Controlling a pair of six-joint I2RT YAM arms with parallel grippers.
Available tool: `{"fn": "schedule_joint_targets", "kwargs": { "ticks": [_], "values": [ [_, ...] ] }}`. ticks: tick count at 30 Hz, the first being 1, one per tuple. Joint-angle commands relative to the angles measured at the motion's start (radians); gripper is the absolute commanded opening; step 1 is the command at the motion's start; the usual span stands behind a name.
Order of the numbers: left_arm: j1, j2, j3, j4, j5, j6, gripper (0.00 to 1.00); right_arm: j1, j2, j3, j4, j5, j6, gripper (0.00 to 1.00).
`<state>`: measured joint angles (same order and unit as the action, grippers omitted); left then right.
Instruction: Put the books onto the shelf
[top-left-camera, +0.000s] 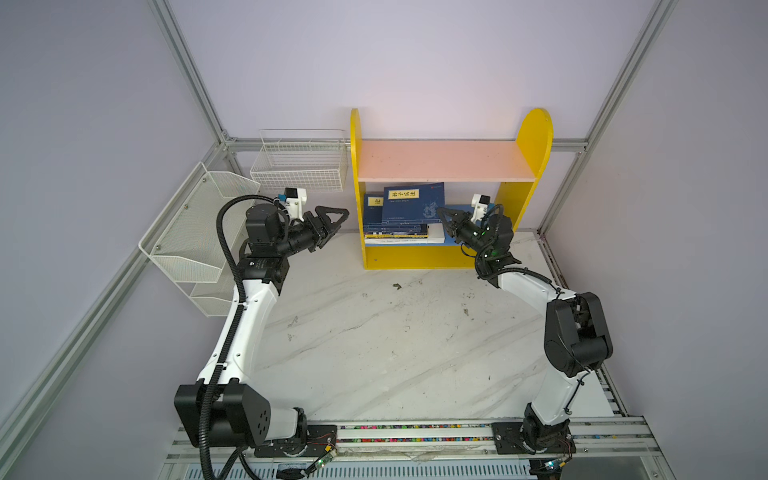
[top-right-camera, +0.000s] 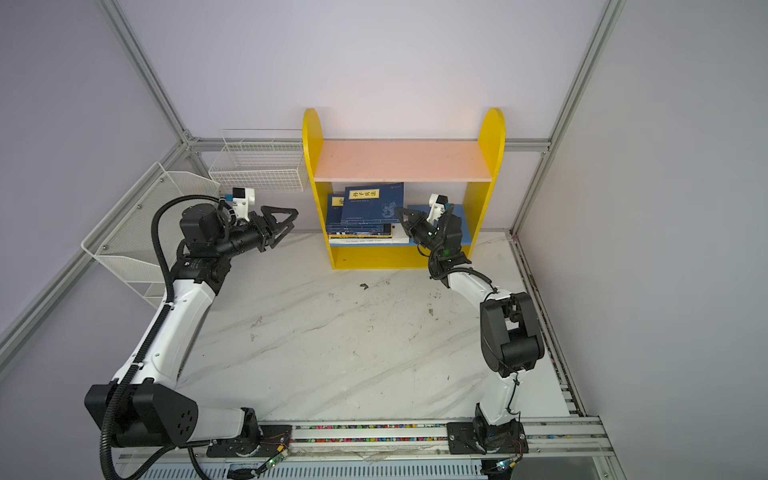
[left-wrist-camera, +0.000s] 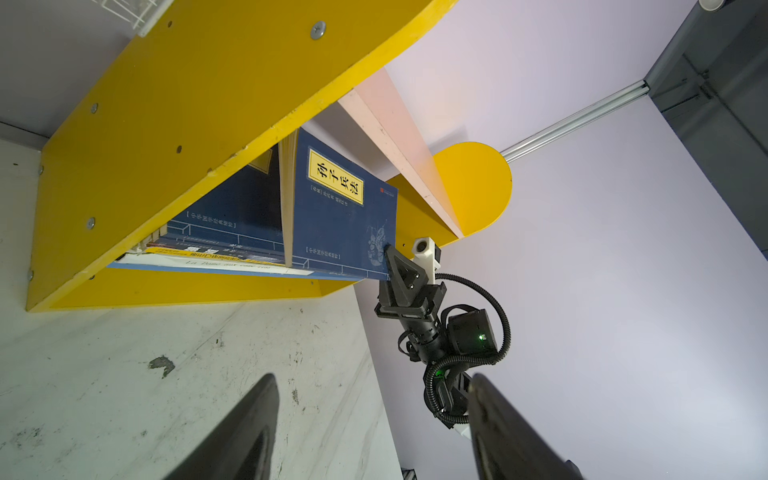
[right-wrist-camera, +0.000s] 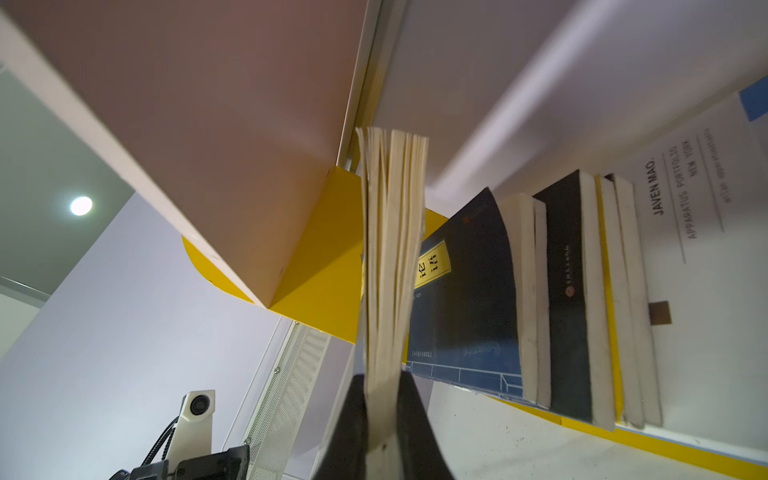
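Marble table (top-left-camera: 374, 353), yellow shelf (top-left-camera: 536, 137) standing on it, books (top-left-camera: 411, 203) on blue board (top-left-camera: 415, 250)

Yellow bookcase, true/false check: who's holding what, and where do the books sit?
1. The right gripper is shut on the tilted navy book at its corner. True.
2. The left gripper holds a book. False: it is open and empty, beside the bookcase.
3. Books lie on the pink upper board. False: it is bare; the stack lies on the blue lower board.
4. The tilted navy book leans up over the stack. True.
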<state>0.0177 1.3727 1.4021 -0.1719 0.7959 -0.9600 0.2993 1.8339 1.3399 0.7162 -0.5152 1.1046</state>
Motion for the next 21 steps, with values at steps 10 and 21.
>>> {"fn": "schedule_joint_targets", "kwargs": {
  "ticks": [10,21],
  "values": [
    [0.008,-0.032,-0.054,0.038,-0.008,-0.013,0.71,0.081,0.097,0.168,-0.050,0.075,-0.092,0.01],
    [0.008,-0.060,-0.103,0.057,-0.014,-0.029,0.71,0.101,0.173,0.259,-0.082,0.107,-0.114,0.01]
  ]
}}
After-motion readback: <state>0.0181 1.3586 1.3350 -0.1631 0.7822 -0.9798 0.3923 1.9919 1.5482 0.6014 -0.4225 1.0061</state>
